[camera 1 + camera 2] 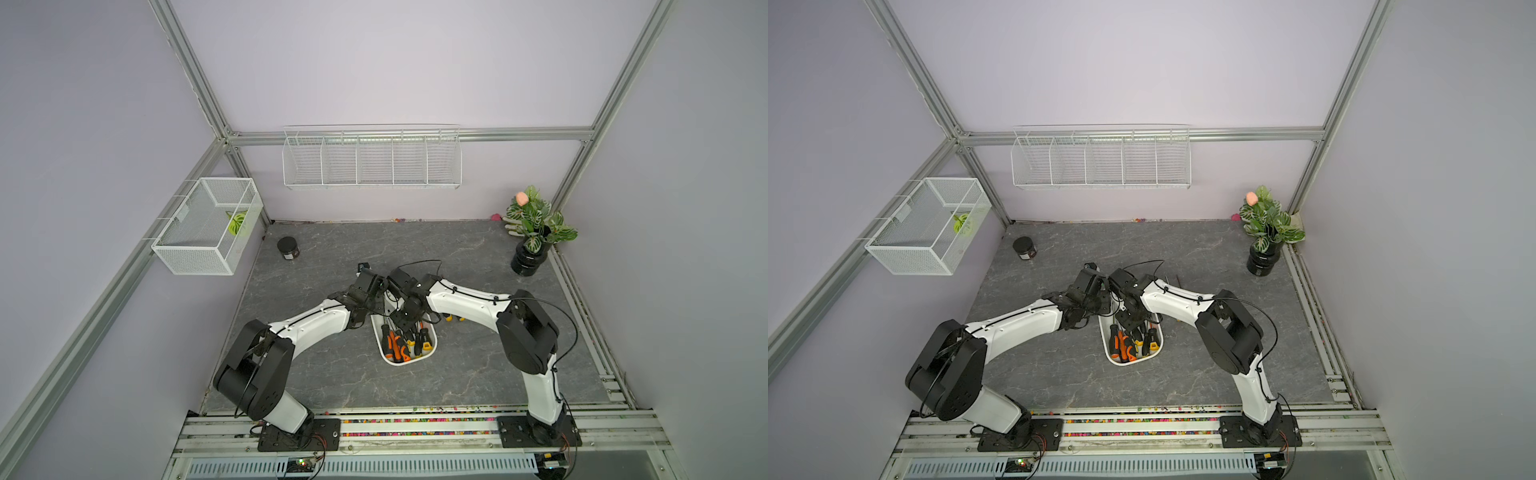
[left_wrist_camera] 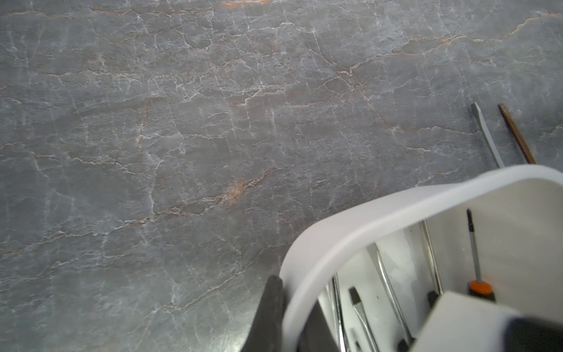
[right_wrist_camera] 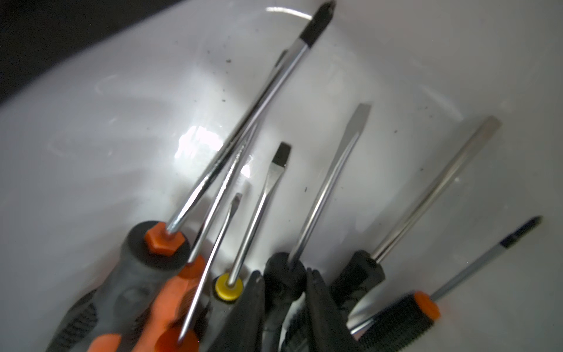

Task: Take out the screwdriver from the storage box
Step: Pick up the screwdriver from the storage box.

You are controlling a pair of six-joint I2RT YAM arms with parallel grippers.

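White plastic storage box [image 1: 399, 361] sits just 6 o'clock of the bench [image 1: 316, 374] centre. The left jaws pinch its rim shut, likely to steady it. The right jaws have nearly closed around the black-handled screwdriver [image 3: 283, 282], which lies inside among other screwdrivers [image 3: 405, 307], apparently ready for lifting.

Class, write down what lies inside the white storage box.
Several screwdrivers, handles orange-black, yellow-collared and black. The right gripper, straddling a black handle, covers parts of other handles and the storage box floor.

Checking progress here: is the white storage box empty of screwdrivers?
No, the right wrist view shows several screwdrivers lying inside the storage box.
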